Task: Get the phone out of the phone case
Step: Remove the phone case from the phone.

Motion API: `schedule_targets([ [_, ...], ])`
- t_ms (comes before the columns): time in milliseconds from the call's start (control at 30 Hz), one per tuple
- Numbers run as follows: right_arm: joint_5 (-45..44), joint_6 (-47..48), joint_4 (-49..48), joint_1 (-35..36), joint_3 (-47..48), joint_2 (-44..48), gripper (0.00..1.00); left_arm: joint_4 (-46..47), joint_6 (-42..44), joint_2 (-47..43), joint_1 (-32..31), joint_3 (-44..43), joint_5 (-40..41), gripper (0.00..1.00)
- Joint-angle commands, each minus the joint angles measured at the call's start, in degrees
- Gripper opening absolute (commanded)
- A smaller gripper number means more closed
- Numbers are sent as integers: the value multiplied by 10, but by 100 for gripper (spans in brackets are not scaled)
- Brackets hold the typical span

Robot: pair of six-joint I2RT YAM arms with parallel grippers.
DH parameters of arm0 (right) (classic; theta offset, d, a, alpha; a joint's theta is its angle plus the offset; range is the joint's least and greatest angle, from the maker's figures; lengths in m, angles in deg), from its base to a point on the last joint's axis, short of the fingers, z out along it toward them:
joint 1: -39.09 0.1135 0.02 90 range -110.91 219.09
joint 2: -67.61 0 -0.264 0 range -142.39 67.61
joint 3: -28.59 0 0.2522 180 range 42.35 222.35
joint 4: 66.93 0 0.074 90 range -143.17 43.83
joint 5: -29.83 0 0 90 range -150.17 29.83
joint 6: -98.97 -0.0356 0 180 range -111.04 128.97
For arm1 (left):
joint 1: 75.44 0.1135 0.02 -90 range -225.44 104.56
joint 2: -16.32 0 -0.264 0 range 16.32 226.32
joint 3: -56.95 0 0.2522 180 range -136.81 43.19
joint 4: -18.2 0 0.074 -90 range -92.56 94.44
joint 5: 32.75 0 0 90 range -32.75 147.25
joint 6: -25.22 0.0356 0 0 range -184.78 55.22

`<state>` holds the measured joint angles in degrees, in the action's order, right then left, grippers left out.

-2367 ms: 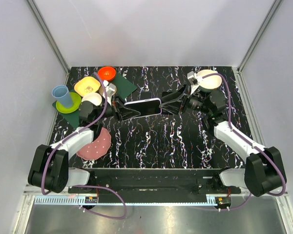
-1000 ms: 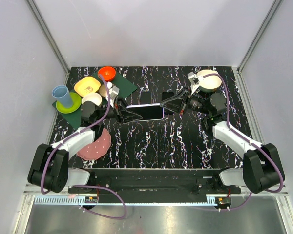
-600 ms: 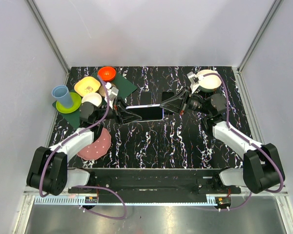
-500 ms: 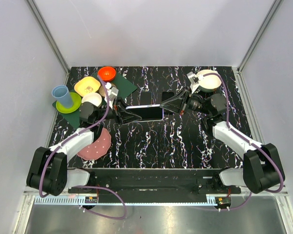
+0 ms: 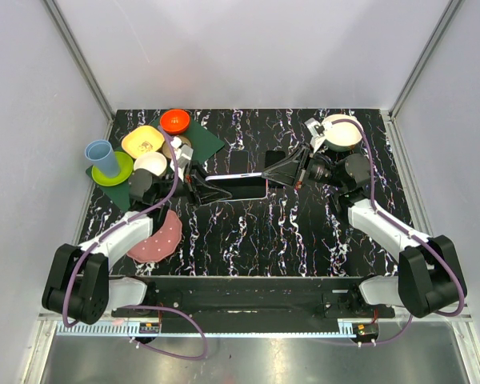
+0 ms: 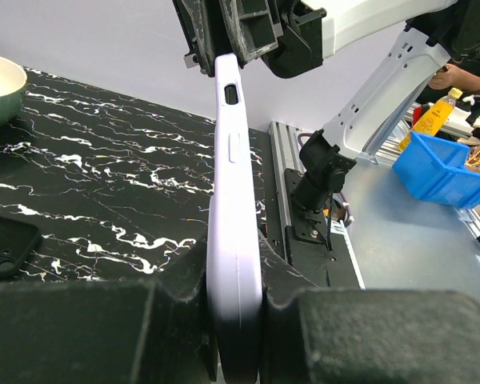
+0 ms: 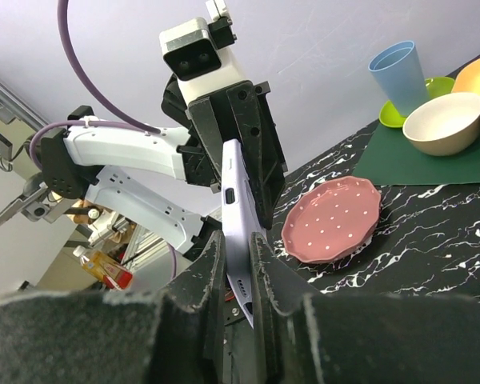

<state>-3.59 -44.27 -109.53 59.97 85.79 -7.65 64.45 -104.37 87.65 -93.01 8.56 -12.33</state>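
Phone [image 5: 238,186], lavender: held off counter [image 5: 256,240], mid-area, betw. both tools.
L tool [image 5: 210,191]: clamped on phone's left end.
R tool [image 5: 270,174]: clamped on opp. end.
Black case [image 5: 274,158]: flat on counter, just behind phone, not touching it.

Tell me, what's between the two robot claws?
The lavender phone case, pinched at its ends by left gripper and right gripper, in the top view.
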Motion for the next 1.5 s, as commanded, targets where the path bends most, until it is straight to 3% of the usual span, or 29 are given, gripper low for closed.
schedule_targets([
  [0, -32, -29, -2, -1, 3, 12, 0, 77, 32, -28, -11, -4, -34, 0],
  [1467, -46, -129, 25, -3, 3, -15, 0, 117, 49, -42, -24, 9, -64, 0],
])
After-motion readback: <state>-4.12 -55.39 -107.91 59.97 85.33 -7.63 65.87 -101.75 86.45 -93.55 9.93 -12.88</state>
